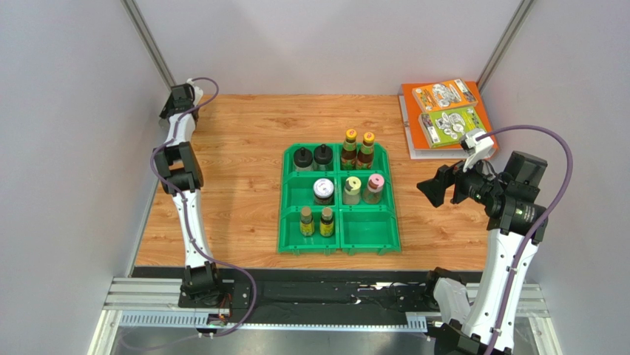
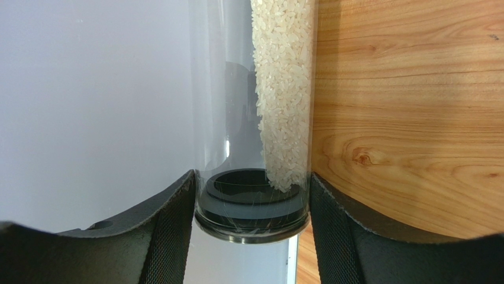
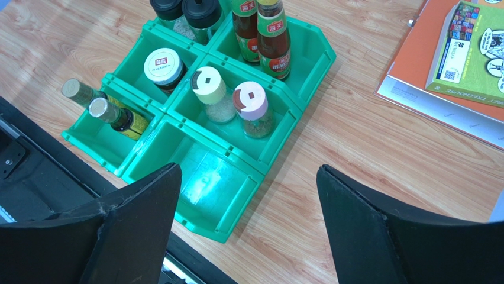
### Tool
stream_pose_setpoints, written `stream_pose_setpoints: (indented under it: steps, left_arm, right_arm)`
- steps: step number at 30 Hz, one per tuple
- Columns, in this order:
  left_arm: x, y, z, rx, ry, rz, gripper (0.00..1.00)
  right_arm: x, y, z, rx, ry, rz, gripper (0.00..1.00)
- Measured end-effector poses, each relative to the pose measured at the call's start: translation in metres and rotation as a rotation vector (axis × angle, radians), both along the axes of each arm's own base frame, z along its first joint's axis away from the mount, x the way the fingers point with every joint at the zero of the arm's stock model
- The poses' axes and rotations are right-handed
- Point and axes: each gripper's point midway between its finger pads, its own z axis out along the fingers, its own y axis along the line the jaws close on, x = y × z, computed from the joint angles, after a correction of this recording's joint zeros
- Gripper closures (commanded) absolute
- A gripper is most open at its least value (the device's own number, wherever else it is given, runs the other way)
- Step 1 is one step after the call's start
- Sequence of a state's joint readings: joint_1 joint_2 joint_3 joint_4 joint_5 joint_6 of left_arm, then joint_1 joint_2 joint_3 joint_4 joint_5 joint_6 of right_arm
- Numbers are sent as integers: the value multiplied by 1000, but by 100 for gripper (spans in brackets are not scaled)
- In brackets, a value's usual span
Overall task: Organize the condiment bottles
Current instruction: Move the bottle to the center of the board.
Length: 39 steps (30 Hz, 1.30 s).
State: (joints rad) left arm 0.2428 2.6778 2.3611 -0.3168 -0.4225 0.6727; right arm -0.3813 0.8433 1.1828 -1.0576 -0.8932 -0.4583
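My left gripper (image 1: 183, 95) is at the far left back corner of the table, shut on a clear jar of white rice (image 2: 283, 89) with a black and silver cap end; its fingers (image 2: 171, 231) press both sides. The jar shows as a pale shape (image 1: 194, 84) in the top view. The green bin (image 1: 339, 245) holds two black-capped jars (image 1: 313, 157), two amber bottles (image 1: 358, 149), a white-lidded jar (image 1: 323, 190), a pale-green-capped jar (image 1: 352, 188), a pink-capped jar (image 1: 374, 187) and two small silver-capped bottles (image 1: 316, 220). My right gripper (image 1: 433, 188) is open and empty, right of the bin.
The bin's front right compartment (image 3: 207, 183) holds nothing. Orange and green books (image 1: 446, 111) lie at the back right, near my right arm. White walls enclose the table on the left, back and right. A black rail runs along the near edge (image 1: 333, 292).
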Motion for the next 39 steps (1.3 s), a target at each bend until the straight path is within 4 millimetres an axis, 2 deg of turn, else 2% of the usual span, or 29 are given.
stream_pose_setpoints:
  steps: [6, 11, 18, 23, 25, 32, 39]
  left_arm:
    - [-3, -4, 1, 1, -4, 4, 100]
    - [-17, -23, 3, -40, 10, -15, 100]
    - [-27, -93, 4, -99, 54, -146, 100]
    - [-42, -135, 5, -166, 85, -227, 100]
    - [-55, -149, 5, -209, 103, -256, 100]
    - [-108, -171, 7, -301, 167, -326, 100]
    - [-168, -194, 21, -381, 229, -423, 100]
  right_arm:
    - [-2, 1, 2, 0, -8, 4, 12]
    - [-2, 2, 2, 2, -8, 6, 12]
    - [-2, 3, 3, 9, -10, 13, 12]
    - [-2, 5, 4, 16, -11, 19, 12]
    - [-2, 5, 4, 24, -8, 22, 12]
    - [1, 6, 9, 42, -1, 21, 11]
    - [0, 10, 25, 35, -34, 37, 10]
